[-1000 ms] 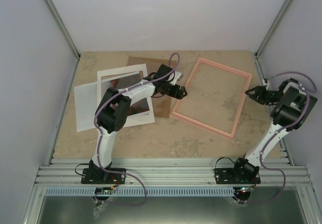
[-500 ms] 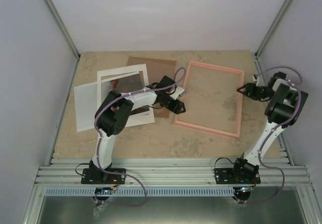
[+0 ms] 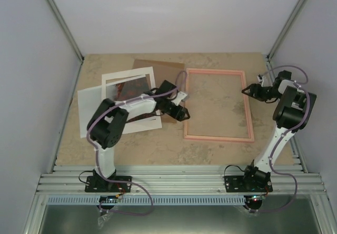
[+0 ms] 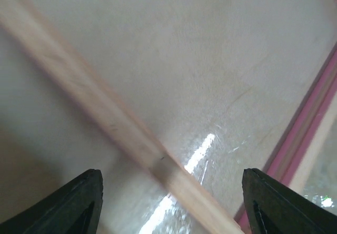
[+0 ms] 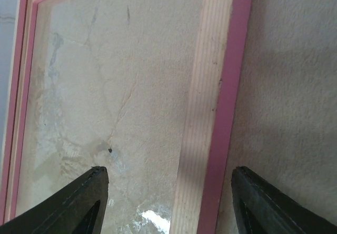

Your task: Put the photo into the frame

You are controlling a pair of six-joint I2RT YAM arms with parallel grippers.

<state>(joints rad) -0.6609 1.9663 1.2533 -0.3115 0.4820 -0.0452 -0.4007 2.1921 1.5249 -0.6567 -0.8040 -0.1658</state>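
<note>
**Top view:** frame lies flat centre-right on table, and its opening shows only tabletop. Photo sits well left of it, upper left of centre. It is under the white mat and shows dark red thru the mat window. The L arm crosses over it & hides most of it. Brown board pokes out behind the mat's top-right corner. White sheet lies at far left, meeting the mat's left side. L gripper is at the frame's left rail, lower half. R gripper is at the right rail, upper part. Finger gaps are too small to judge here.

**L wrist view:** fingers sit at the bottom corners, spread wide w/ nothing clamped. A pale wood rail of the frame runs diagonally between them, upper left to bottom centre, blurred. A pink rail at the right edge is cut off. A glare streak shows inside the opening.

**R wrist view:** fingers are likewise released, wide apart at the bottom corners. A frame rail, pale wood w/ a pink outer edge, runs top to bottom between them. Whether the tips touch it can't be told. The opposite pink rail at the left edge is cut off. Bare table lies right of the near rail.
</note>
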